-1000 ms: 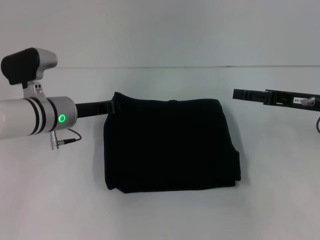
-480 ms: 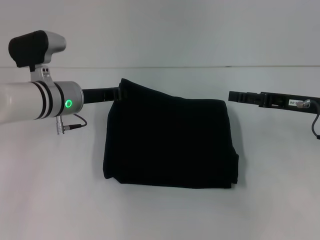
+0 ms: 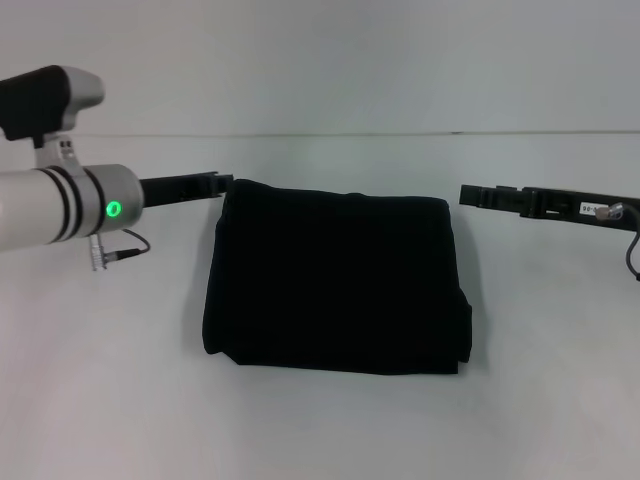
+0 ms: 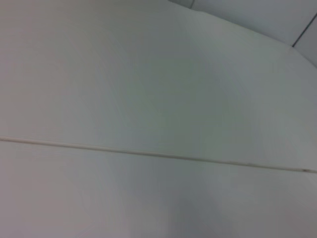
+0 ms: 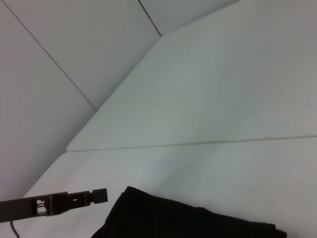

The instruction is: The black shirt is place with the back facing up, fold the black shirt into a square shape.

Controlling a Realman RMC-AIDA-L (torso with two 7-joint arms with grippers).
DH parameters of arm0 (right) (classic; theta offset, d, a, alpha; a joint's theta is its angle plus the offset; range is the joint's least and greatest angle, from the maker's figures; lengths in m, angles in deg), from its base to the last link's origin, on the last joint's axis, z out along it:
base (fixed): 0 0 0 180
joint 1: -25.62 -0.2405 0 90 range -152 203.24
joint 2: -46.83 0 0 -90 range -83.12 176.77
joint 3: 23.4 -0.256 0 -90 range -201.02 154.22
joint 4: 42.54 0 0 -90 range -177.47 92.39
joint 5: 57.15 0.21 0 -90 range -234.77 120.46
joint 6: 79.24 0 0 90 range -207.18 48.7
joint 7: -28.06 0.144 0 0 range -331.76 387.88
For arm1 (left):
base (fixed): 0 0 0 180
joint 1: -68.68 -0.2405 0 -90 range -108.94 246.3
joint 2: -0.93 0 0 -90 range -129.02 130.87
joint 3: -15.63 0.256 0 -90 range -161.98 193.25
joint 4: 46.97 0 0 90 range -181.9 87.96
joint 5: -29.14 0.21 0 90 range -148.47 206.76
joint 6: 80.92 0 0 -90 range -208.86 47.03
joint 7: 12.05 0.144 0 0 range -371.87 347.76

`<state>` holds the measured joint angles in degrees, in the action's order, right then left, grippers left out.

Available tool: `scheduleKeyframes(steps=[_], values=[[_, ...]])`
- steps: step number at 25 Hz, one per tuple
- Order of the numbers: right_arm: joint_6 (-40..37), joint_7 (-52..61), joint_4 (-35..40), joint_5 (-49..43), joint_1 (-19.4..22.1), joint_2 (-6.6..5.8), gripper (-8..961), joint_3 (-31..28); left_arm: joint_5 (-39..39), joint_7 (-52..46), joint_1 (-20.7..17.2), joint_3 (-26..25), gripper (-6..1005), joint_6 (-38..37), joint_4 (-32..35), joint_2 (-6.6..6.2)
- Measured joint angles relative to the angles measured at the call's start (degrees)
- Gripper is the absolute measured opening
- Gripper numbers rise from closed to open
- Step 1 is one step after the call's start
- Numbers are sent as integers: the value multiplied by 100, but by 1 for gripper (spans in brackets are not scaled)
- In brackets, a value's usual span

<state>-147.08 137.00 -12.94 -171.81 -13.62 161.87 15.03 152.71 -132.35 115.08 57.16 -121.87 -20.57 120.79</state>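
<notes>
The black shirt (image 3: 335, 280) lies flat on the white table as a folded, roughly square block. No lettering shows on it. My left gripper (image 3: 222, 184) is level with the shirt's far left corner, just beside it. In the right wrist view this gripper (image 5: 101, 195) shows a small gap to the shirt (image 5: 188, 223). My right gripper (image 3: 468, 193) hovers just off the shirt's far right corner, apart from the cloth. The left wrist view shows only the wall and bare table.
The white table (image 3: 330, 430) surrounds the shirt on all sides. Its far edge meets a white wall (image 3: 320, 60). A cable (image 3: 125, 248) hangs under my left wrist.
The shirt's far left corner, lifted half a second ago, now lies flat. My left gripper has moved up and back to the left, off the cloth. The right gripper has hardly moved.
</notes>
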Motion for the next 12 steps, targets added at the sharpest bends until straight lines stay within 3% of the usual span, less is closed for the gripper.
scheduleKeyframes(steps=[4, 5, 6, 8, 12], values=[[-41, -258, 35, 131, 7, -5, 853, -6, -4, -102, -385, -138, 285, -638, 681, -20], [-87, -389, 42, 199, 13, -12, 853, -7, -12, -72, -586, -315, 312, -1233, 1098, 22], [-150, -539, 51, 268, 18, -20, 853, -9, -12, -72, -586, -315, 338, -1233, 1098, 22], [-327, -900, 65, 383, 35, -35, 853, -13, -71, 142, -749, -503, 392, -2067, 1479, 70], [-802, -1808, 74, 488, 63, -40, 853, 7, -414, 1451, -876, -674, 498, -3585, 1671, 109]])
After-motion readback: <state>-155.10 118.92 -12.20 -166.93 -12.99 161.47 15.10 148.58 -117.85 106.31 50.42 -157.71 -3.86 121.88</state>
